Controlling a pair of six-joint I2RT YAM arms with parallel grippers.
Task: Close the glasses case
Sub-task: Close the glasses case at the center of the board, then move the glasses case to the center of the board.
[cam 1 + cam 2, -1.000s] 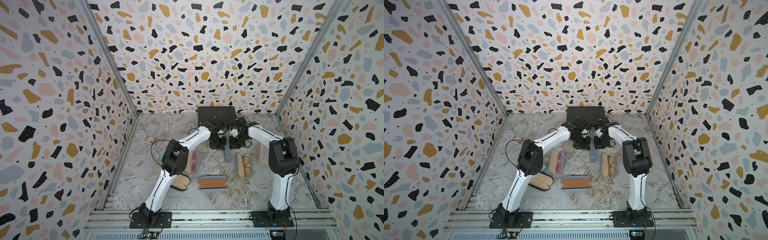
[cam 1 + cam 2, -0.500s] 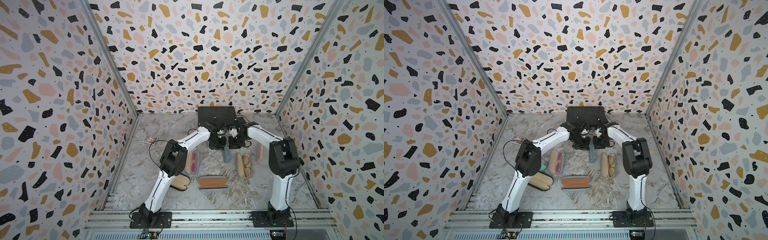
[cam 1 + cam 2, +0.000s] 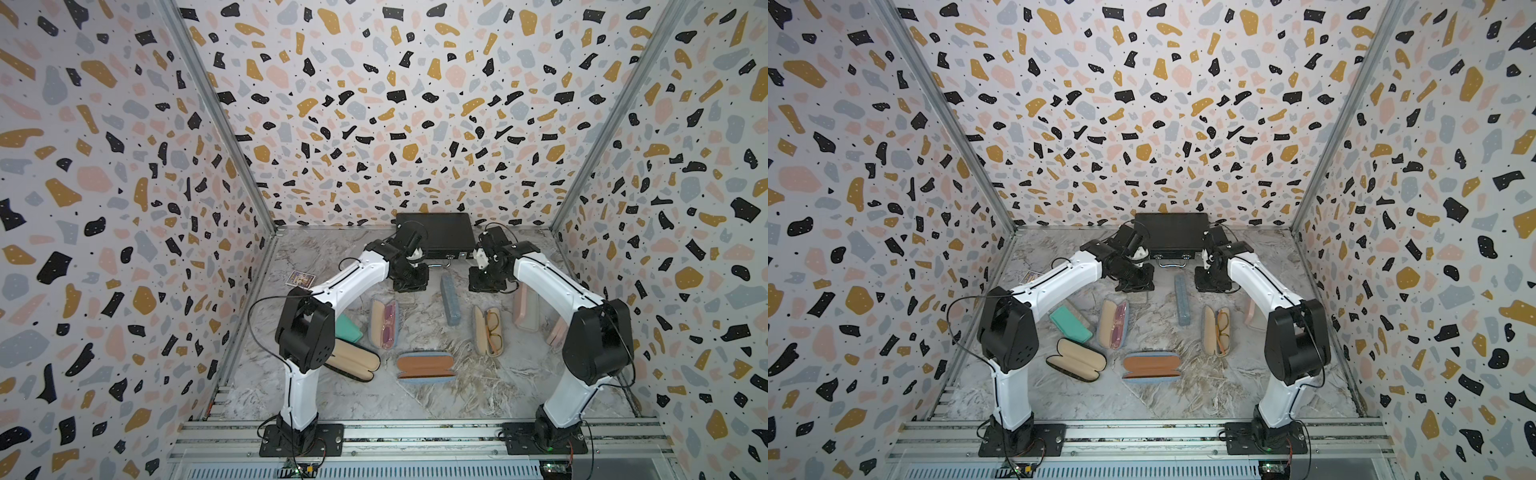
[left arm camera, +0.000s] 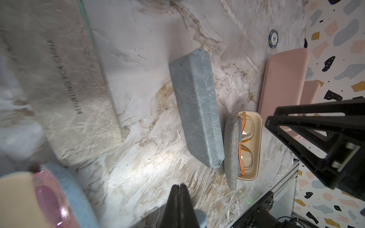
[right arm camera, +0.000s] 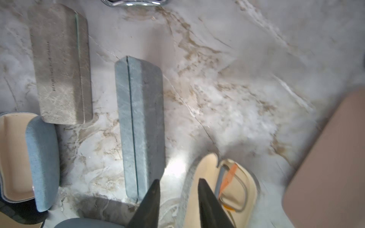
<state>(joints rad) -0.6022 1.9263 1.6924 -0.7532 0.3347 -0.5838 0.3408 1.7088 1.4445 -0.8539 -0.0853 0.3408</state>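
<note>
A slim blue-grey glasses case lies closed on the marble table, its seam running along its length. My left gripper is shut with nothing in it. It hangs just left of the case's far end without touching it. My right gripper stands open and empty, just right of that same end. In the right wrist view one fingertip is over the case's edge, the other over an open beige-lined case with orange glasses.
Open cases lie nearer the front: one with pink glasses, a tan-lined one and a beige-lined black one. Closed teal, pink and marbled grey cases lie around. A black box sits by the back wall.
My right gripper's jaws have opened and it has moved right, away from the blue-grey case. My left gripper has moved left, still shut. The case has stayed in place.
</note>
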